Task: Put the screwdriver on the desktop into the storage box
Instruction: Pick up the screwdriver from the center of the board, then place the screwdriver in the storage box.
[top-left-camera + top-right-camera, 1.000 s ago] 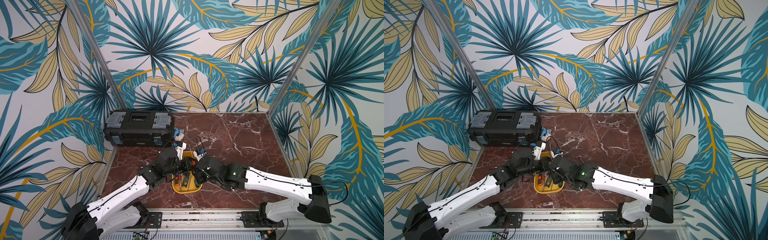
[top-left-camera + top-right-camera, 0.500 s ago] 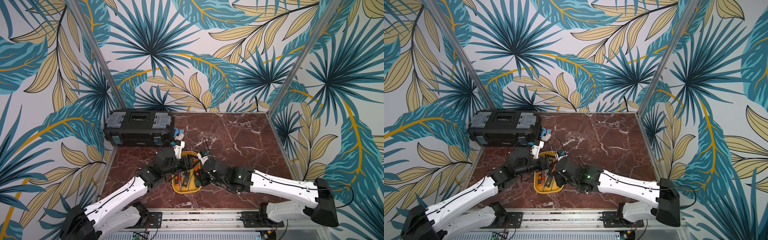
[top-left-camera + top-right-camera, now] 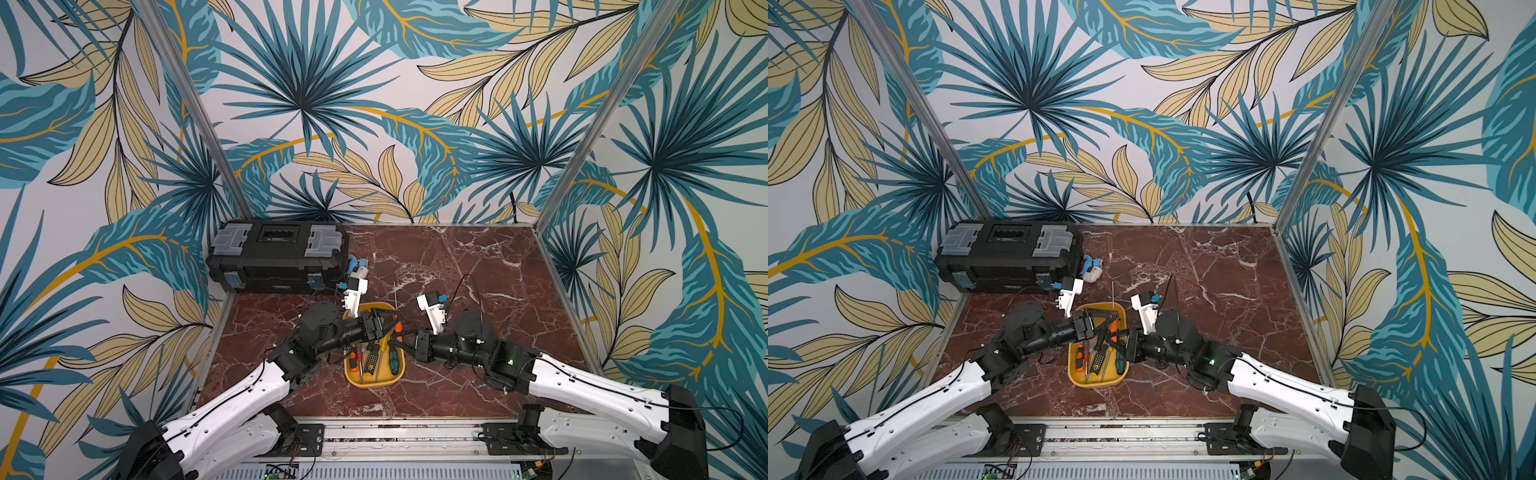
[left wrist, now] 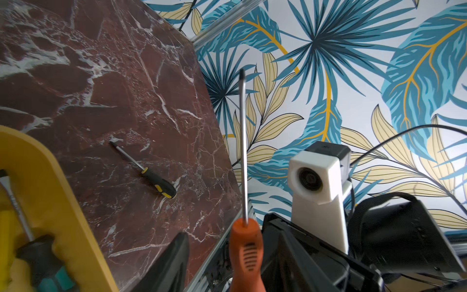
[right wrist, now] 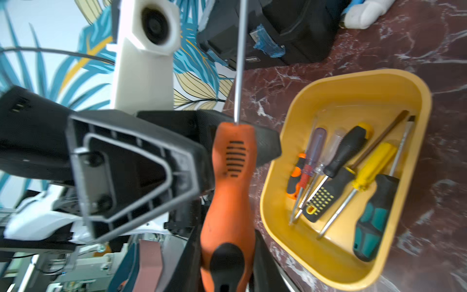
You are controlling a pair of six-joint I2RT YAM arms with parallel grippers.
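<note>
An orange-handled screwdriver (image 5: 231, 202) stands nearly upright over the far end of the yellow storage box (image 3: 374, 380) (image 5: 366, 73). My right gripper (image 5: 227, 265) (image 3: 405, 338) is shut on the butt of its handle. My left gripper (image 4: 227, 273) (image 3: 388, 324) is open, and its fingers straddle the upper handle (image 4: 246, 252) with a gap on at least one side. Another screwdriver (image 4: 151, 174), black and yellow, lies on the desktop (image 3: 457, 266) in the left wrist view. The top views do not show it.
Several screwdrivers (image 5: 353, 172) lie in the storage box. A black toolbox (image 3: 276, 257) stands at the back left, with a white and blue object (image 3: 357, 268) beside it. Patterned walls close in the desktop on three sides.
My left gripper has opened off the orange handle, and the right gripper has closed a little on it. The right arm has drawn back slightly to the right.
</note>
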